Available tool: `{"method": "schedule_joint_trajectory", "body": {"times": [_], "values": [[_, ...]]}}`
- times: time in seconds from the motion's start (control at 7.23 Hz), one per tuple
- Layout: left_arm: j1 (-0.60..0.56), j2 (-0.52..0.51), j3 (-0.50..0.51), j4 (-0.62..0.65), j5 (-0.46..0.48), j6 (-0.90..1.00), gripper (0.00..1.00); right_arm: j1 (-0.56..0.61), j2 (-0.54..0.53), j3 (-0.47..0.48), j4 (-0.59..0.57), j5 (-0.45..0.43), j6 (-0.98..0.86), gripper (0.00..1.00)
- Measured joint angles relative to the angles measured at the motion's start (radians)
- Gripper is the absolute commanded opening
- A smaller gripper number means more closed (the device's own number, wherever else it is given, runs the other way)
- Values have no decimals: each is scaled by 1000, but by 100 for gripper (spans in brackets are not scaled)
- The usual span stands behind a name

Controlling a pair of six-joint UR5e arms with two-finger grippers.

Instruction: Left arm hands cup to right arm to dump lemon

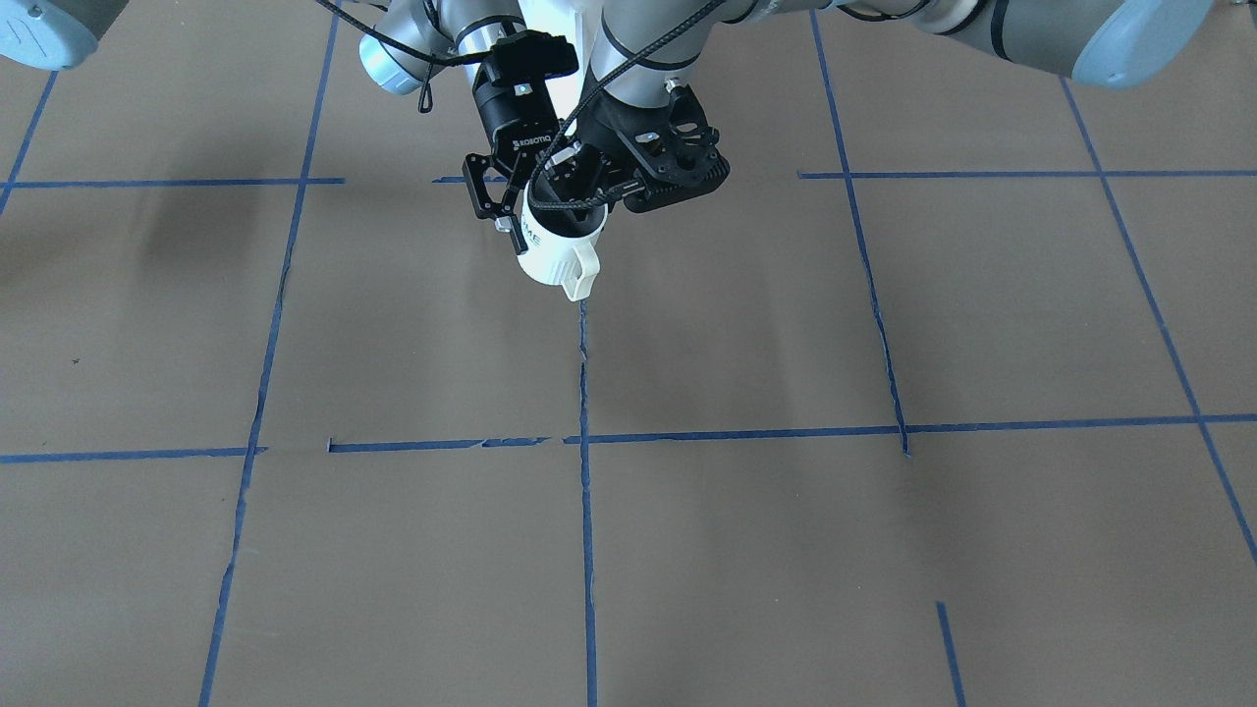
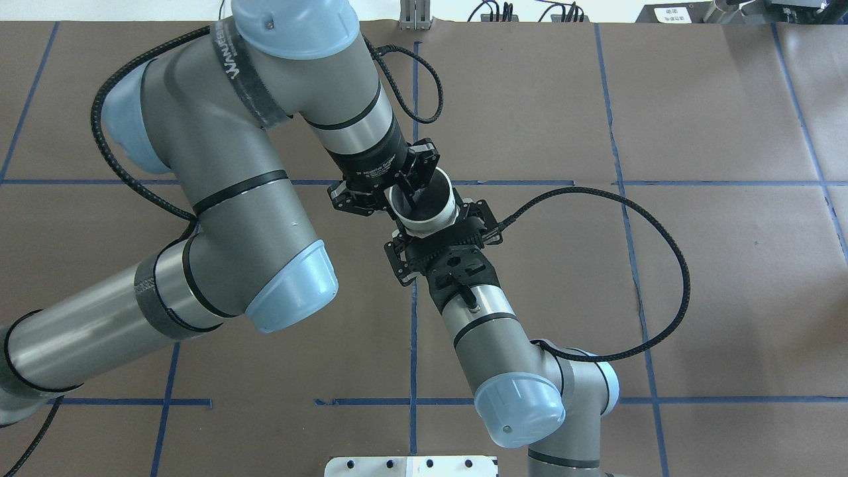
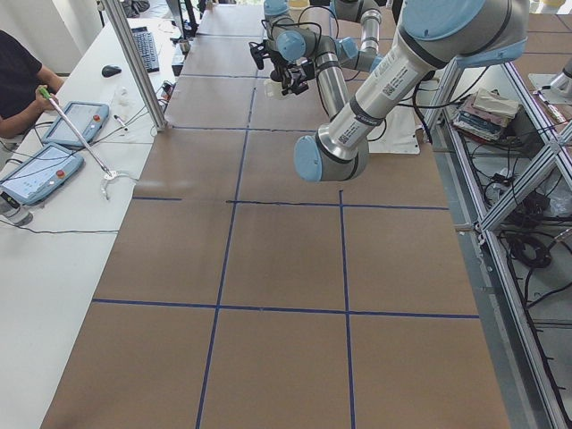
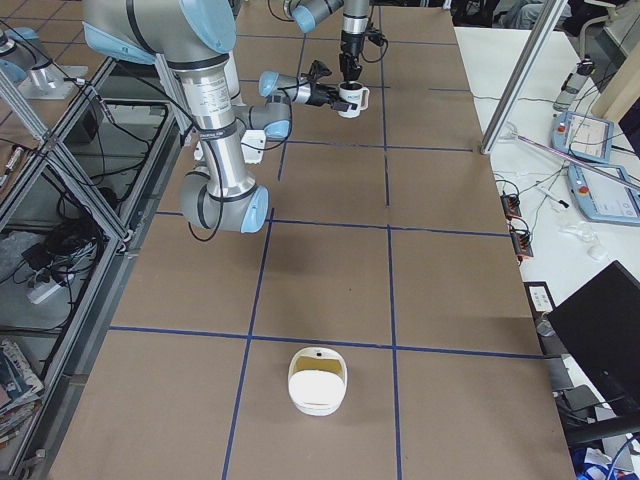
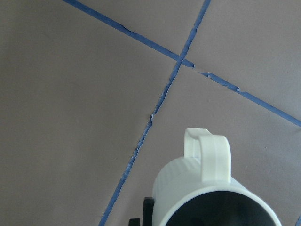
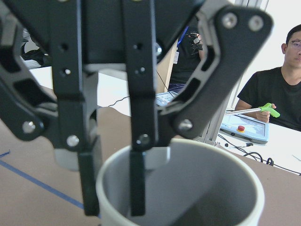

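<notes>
White cup [image 1: 555, 250], grey inside, upright in mid-air, right claw [image 2: 434, 230] round body, left claw [image 6: 113, 202] on rim

**Operator:** Where is everything?

**Describer:** Take the overhead view as your dial, with 12 o'clock pointing away from the robot, toward your side. The cup [image 2: 427, 220] hangs at the centre, above the table [image 2: 729, 298], not touching it. The right gripper [image 2: 436, 222] clasps its wall from 5 o'clock.

**Operator:** And the other?

**Describer:** The left gripper [image 2: 403, 199] stands over it at 10 o'clock. You'd find one finger [image 6: 136, 188] inside the rim and one outside. The handle [image 1: 581, 270] faces 12 o'clock. Well apart at 3 o'clock, a tub [image 4: 318, 380] sits on the table. Your tablets [image 3: 79, 122] lie beyond the 12 o'clock edge.
</notes>
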Motion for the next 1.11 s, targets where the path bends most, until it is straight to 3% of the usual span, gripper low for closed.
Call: {"method": "schedule_joint_trajectory", "body": {"times": [0.69, 1.11], "values": [[-6, 16, -35, 16, -4, 4, 0, -30, -24, -5, 5, -2, -4, 100], [-62, 100, -180, 25, -5, 6, 0, -33, -44, -10, 10, 4, -5, 100]]}}
